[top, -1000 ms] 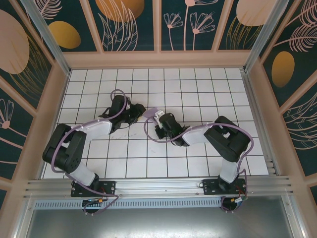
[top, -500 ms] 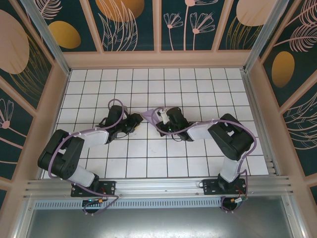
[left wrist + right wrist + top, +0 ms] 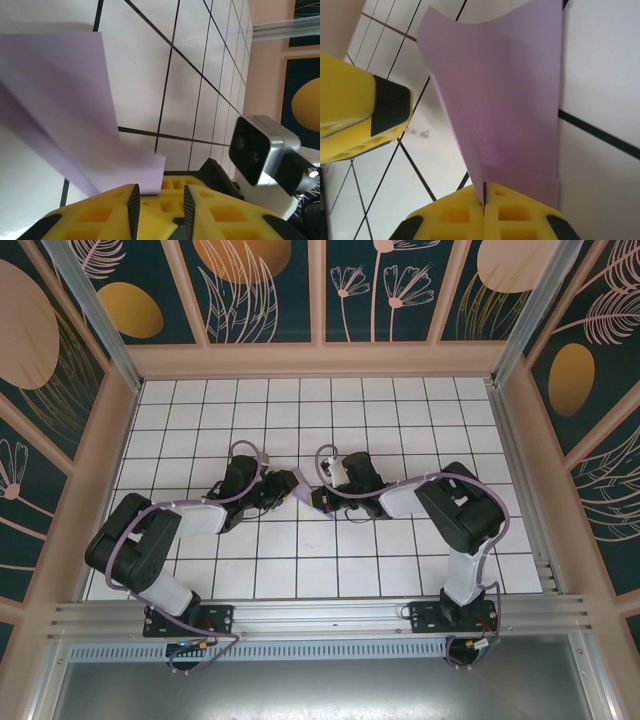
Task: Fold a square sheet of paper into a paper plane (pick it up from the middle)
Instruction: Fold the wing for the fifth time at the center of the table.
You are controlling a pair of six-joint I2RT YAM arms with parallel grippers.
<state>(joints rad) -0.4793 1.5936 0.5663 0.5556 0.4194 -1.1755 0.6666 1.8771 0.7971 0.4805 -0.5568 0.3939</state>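
At mid-table, right fingers pinch the paper; left fingers, parted, have drawn closer.

The top external camera looks down from behind both arm bases onto the white tiled table. Each wrist camera sits close behind its yellow fingers; both face the lilac-purple folded paper.

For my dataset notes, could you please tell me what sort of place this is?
Probably a robot test cell: a white grid-tiled table, dark floral wall panels, an aluminium mounting rail along its near edge.
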